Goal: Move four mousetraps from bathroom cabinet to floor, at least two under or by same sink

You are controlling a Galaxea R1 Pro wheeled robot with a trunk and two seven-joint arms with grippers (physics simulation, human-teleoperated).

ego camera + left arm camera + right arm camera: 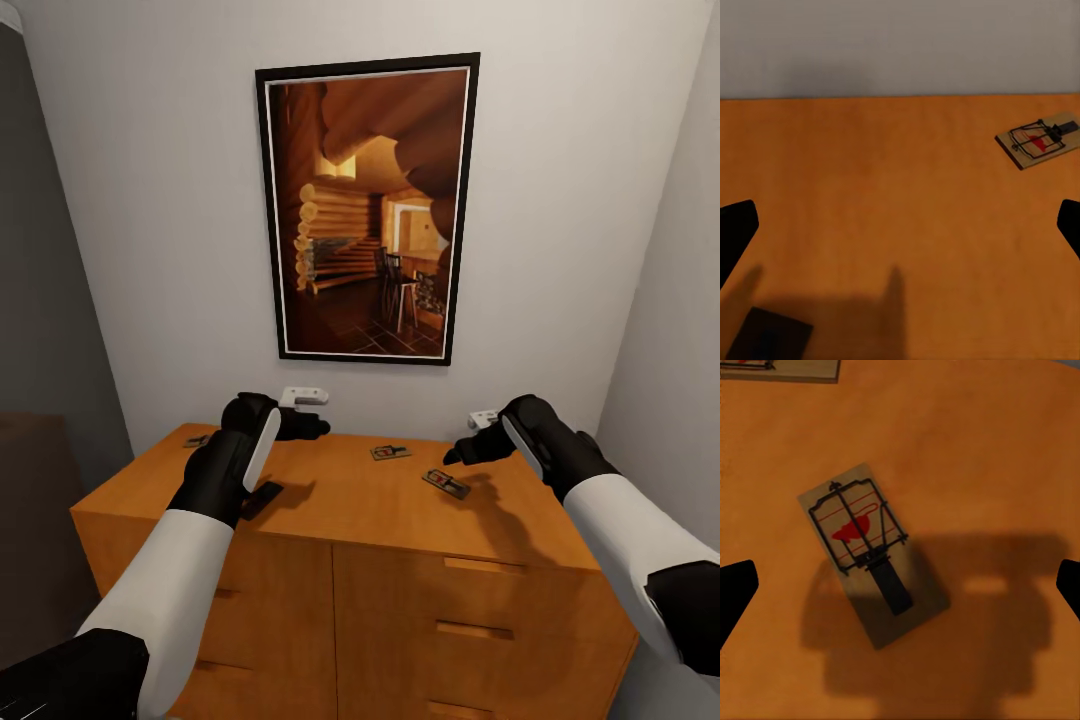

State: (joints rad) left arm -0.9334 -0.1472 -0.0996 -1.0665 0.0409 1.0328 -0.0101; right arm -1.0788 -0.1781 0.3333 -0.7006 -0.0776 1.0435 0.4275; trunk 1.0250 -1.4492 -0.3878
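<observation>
Pickup step: right gripper (pixel 900 585) hovering, jaws wide, over a mousetrap (pixel 870 551) mid-top of the cabinet (pixel 330 500). Left gripper (pixel 900 225) wide too, empty. Next: descend, pinch the mousetrap.

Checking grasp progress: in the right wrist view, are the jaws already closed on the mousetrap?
No: the mousetrap lies flat on the cabinet top, with the right gripper jaws spread wide to either side, not touching it.

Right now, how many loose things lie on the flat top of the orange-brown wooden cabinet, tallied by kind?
Pale flat wooden mousetraps with black wire bars: 3 (the leftmost is partly hidden by the left arm)
Dark flat rectangular slab: 1
Total: 4
</observation>
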